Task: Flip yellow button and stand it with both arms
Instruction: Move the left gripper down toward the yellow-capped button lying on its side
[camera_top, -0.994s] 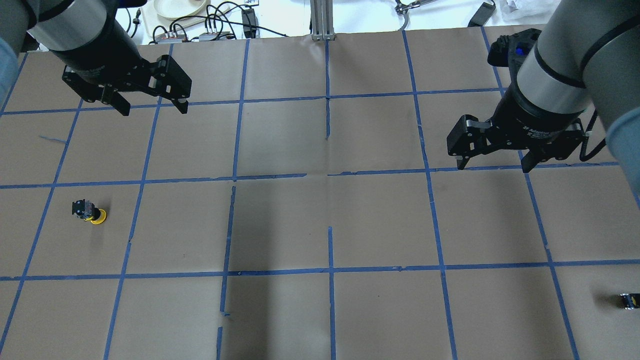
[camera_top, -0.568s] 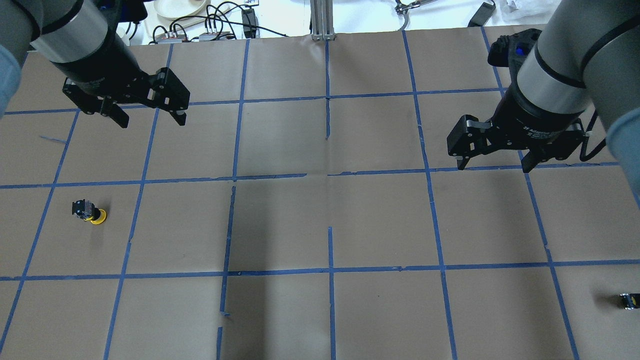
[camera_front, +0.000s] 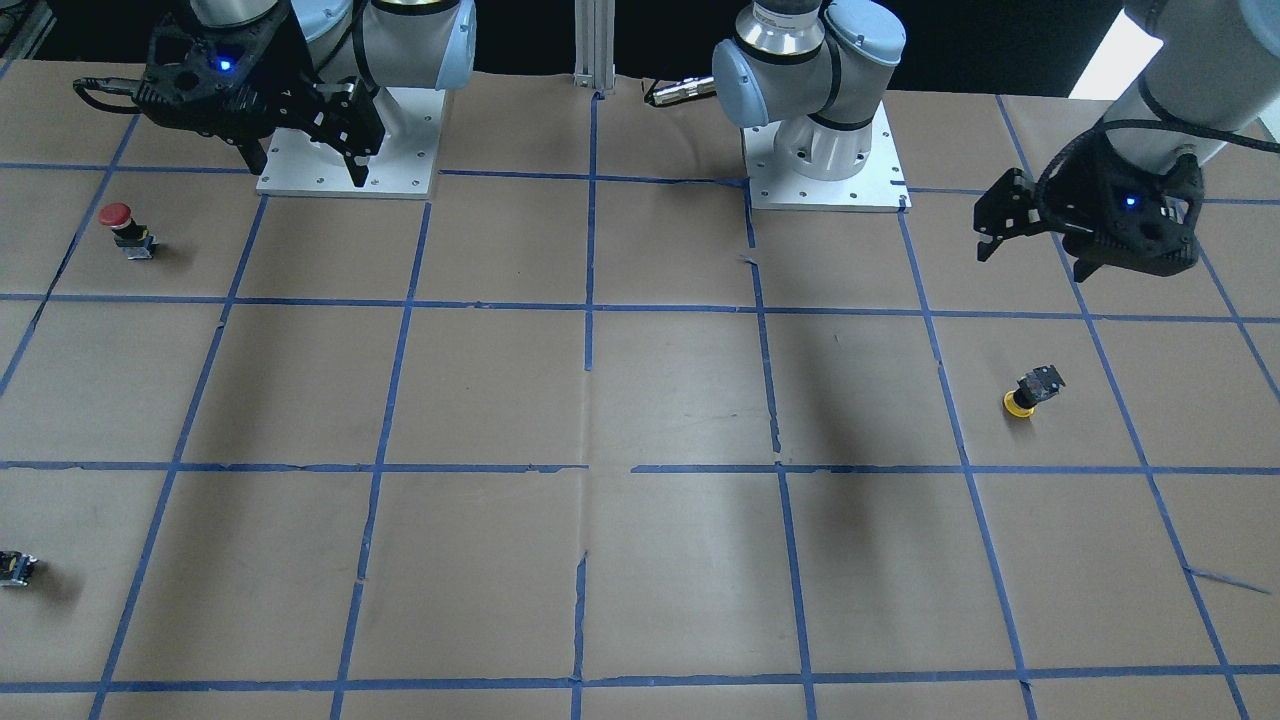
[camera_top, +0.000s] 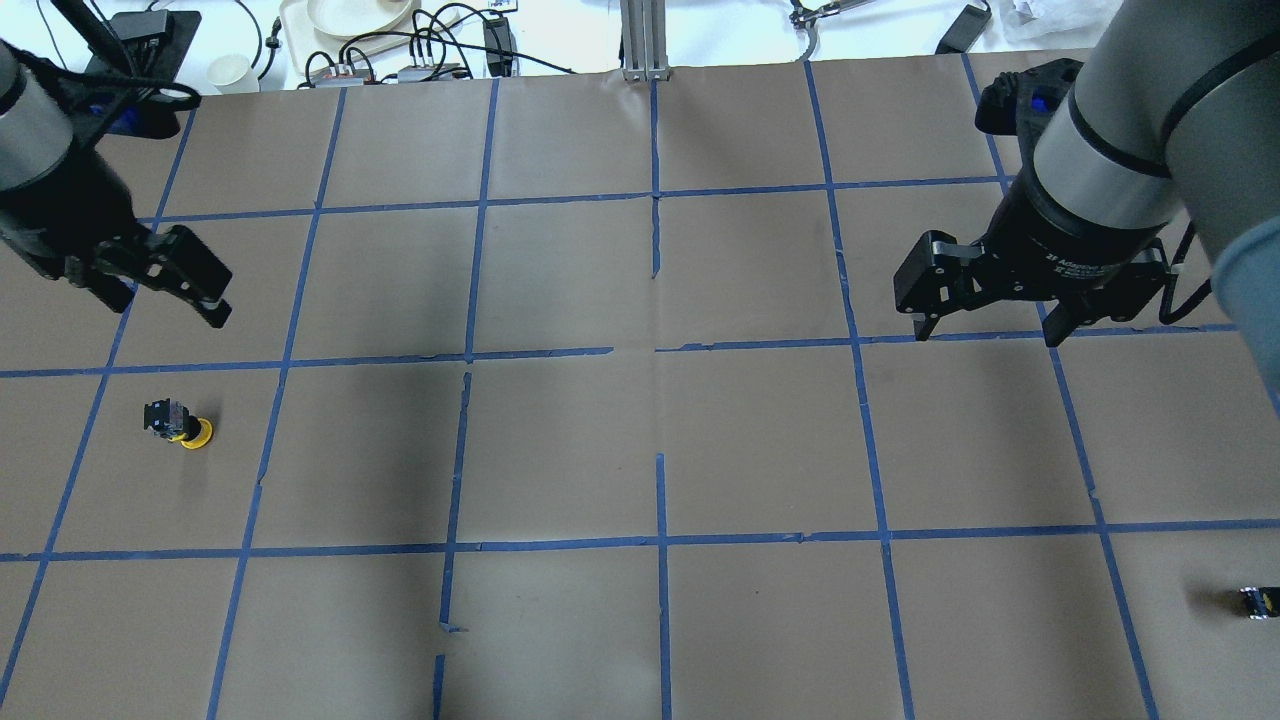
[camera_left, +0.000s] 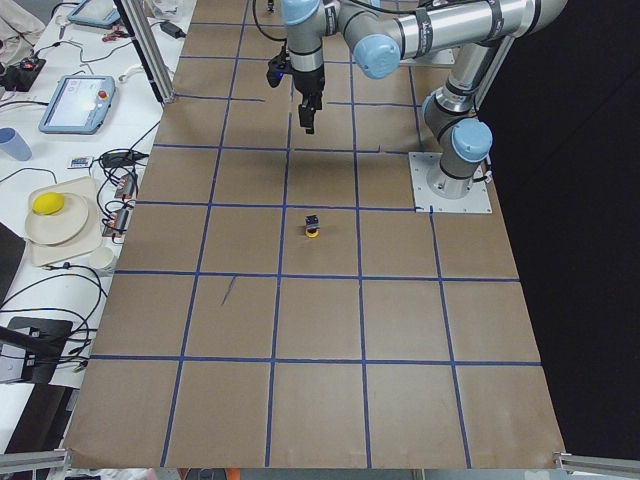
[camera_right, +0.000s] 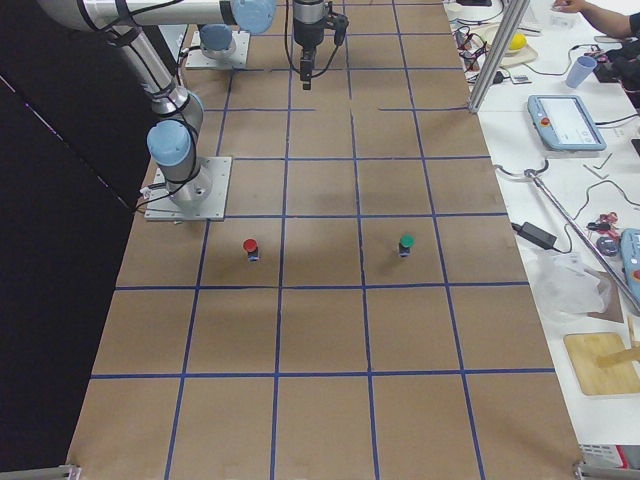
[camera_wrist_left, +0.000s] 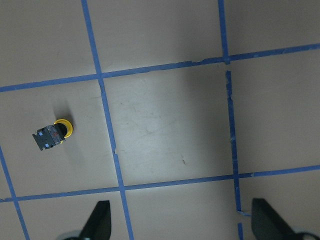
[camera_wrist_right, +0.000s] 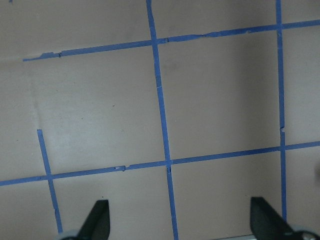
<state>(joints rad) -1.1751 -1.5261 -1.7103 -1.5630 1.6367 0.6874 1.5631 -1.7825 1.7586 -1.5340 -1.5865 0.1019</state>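
Observation:
The yellow button (camera_top: 180, 423) rests on its yellow cap with the black-grey body pointing up, on the table's left side. It also shows in the front view (camera_front: 1030, 390), the left side view (camera_left: 313, 227) and the left wrist view (camera_wrist_left: 52, 135). My left gripper (camera_top: 160, 300) is open and empty, raised above the table and a short way from the button; it also shows in the front view (camera_front: 1035, 258). My right gripper (camera_top: 985, 333) is open and empty, raised over the right side, far from the button; it also shows in the front view (camera_front: 305, 172).
A red-capped button (camera_front: 120, 225) stands on the robot's right side. A tiny black-yellow part (camera_top: 1258, 601) lies near the right edge. A green-capped button (camera_right: 405, 243) shows in the right side view. Cables and dishes (camera_top: 360, 15) lie beyond the far edge.
My left gripper has moved left and down in the overhead view, closer to the yellow button. The right arm and the button have not moved.

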